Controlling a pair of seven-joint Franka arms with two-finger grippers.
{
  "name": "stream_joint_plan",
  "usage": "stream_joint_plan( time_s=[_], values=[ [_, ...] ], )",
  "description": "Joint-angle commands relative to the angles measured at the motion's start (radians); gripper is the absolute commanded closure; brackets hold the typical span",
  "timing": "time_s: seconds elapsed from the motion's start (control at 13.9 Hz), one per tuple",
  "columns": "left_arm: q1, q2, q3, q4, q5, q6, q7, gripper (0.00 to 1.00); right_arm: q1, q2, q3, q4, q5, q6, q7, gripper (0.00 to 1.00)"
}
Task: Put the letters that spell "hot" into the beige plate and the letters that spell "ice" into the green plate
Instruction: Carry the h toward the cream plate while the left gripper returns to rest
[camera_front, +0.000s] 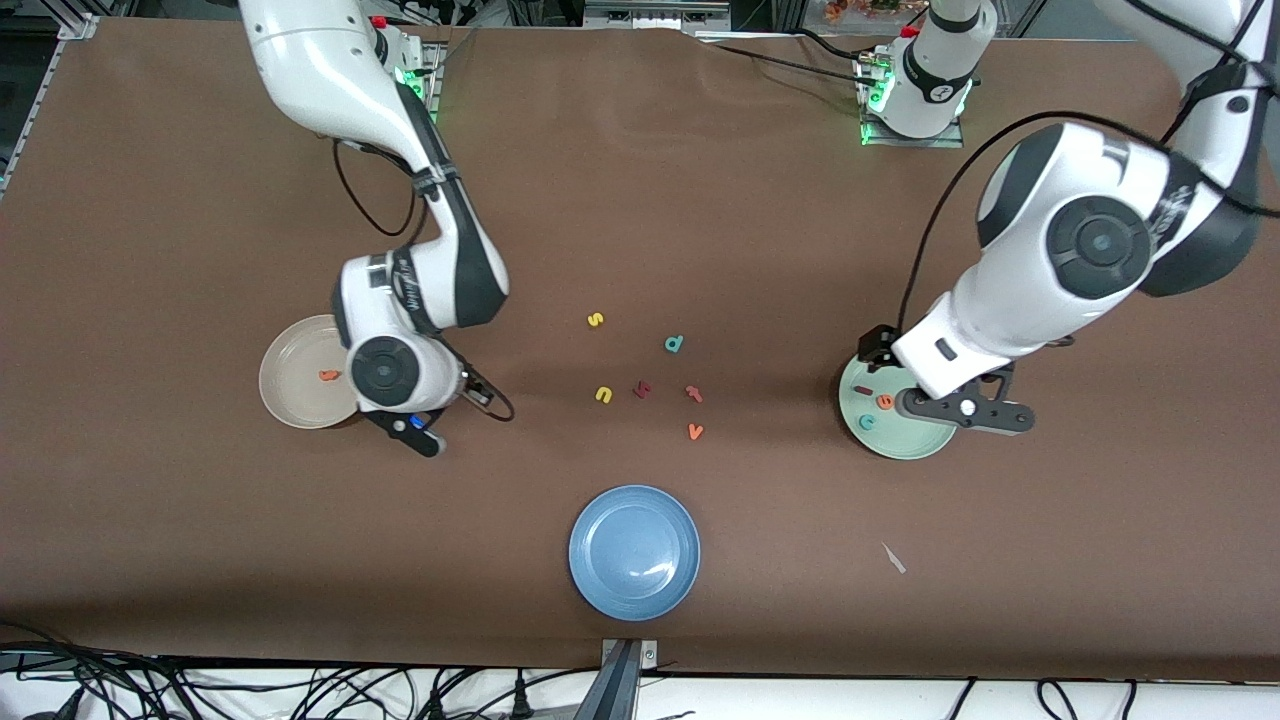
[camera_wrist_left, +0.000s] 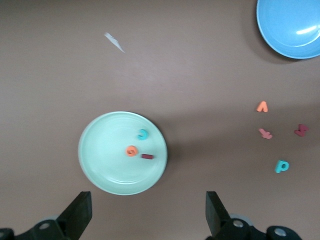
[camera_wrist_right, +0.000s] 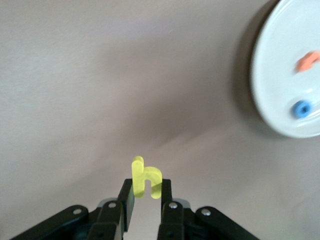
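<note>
Nearest the front camera, a blue plate (camera_front: 634, 552) is sitting close to the desk's (camera_front: 200, 560) front edge, with bare brown surface lying open all around it. A small white scrap (camera_front: 893, 558) is lying at three o'clock from it.

At twelve to one o'clock from the blue plate, loose letters are lying scattered mid-desk, all apart from one another: an orange v (camera_front: 696, 431), then a yellow u (camera_front: 603, 395), a dark red letter (camera_front: 642, 389) and a red-orange t (camera_front: 694, 393), then a teal d (camera_front: 674, 344) and a yellow s (camera_front: 596, 320) farthest.

At two o'clock from the blue plate, the green plate (camera_front: 910, 440) is holding the teal c (camera_front: 867, 422), the orange e (camera_front: 885, 402) and the dark red i (camera_front: 862, 390). The left pincer (camera_wrist_left: 147, 215) is hovering over this plate, fingers spread wide and carrying nothing.

At ten o'clock, the beige plate (camera_front: 290, 400) is holding the orange t (camera_front: 328, 376) and the blue o (camera_wrist_right: 301, 109). The right pincer (camera_wrist_right: 146, 197) is pinching the yellow h (camera_wrist_right: 146, 180) upright over bare desk near that plate's rim, and its arm is covering part of the plate.
</note>
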Motion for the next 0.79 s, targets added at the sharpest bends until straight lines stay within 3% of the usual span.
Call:
stream_joint_plan(
  time_s=[0.0,0.14,0.22,0.29,0.43,0.58,0.72],
  values=[
    [-0.070,-0.186,0.149,-0.113,-0.127,-0.017,0.053,0.00,0.008,-0.125,-0.036,-0.166,-0.046,0.019,-0.148,0.90],
    [-0.110,-0.320,0.289,-0.232,-0.269,-0.006,0.158,0.00,0.008,-0.182,-0.081,-0.260,-0.051,0.058,-0.260,0.90],
    [-0.164,-0.361,0.369,-0.271,-0.268,-0.008,0.256,0.00,0.008,-0.214,-0.102,-0.320,-0.051,0.101,-0.315,0.90],
    [-0.179,-0.389,0.406,-0.300,-0.266,-0.008,0.309,0.00,0.008,-0.243,-0.120,-0.383,-0.051,0.152,-0.363,0.90],
    [-0.166,-0.411,0.405,-0.311,-0.221,-0.013,0.308,0.00,0.008,-0.285,-0.142,-0.484,-0.051,0.241,-0.430,0.90],
    [-0.079,-0.424,0.312,-0.296,-0.205,-0.022,0.290,0.00,0.008,-0.300,-0.167,-0.542,-0.051,0.296,-0.510,0.90],
    [-0.060,-0.458,0.300,-0.293,-0.209,-0.037,0.273,0.00,0.008,-0.310,-0.193,-0.595,-0.051,0.360,-0.581,0.90]
  ],
)
